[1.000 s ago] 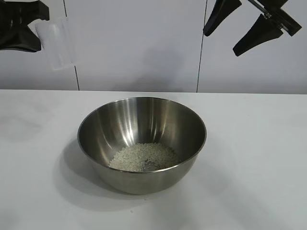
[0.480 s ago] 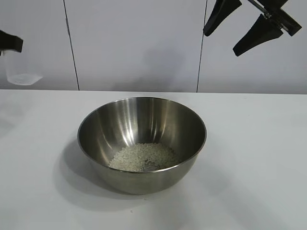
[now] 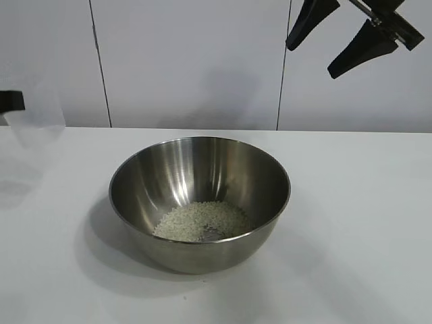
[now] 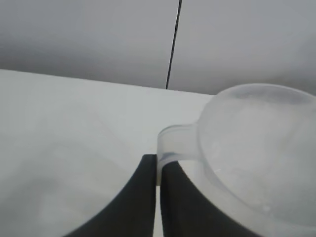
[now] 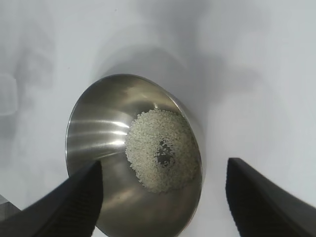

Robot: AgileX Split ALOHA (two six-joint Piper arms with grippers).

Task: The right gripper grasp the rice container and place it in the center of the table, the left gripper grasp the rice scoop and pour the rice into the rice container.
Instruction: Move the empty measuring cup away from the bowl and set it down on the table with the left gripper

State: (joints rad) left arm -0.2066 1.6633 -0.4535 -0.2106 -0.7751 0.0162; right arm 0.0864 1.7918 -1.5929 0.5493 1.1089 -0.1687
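The rice container (image 3: 200, 177), a shiny steel bowl, stands in the middle of the table (image 3: 364, 202) with a heap of rice (image 3: 202, 221) at its bottom. My left gripper (image 4: 157, 162) is shut on the tab handle of the rice scoop (image 4: 256, 148). The clear cup is upright and looks empty. In the exterior view the scoop (image 3: 35, 123) hangs at the far left, well above the tabletop. My right gripper (image 3: 311, 61) hovers open high above the bowl's right side. From its wrist, the bowl (image 5: 94, 133) and rice (image 5: 160, 150) lie below.
A white panelled wall (image 3: 196, 61) with dark vertical seams runs behind the table. White tabletop stretches to either side of the bowl and in front of it.
My left gripper has carried the scoop down and to the left, from tilted and high to upright but still well above the tabletop. The right gripper and bowl have not moved.
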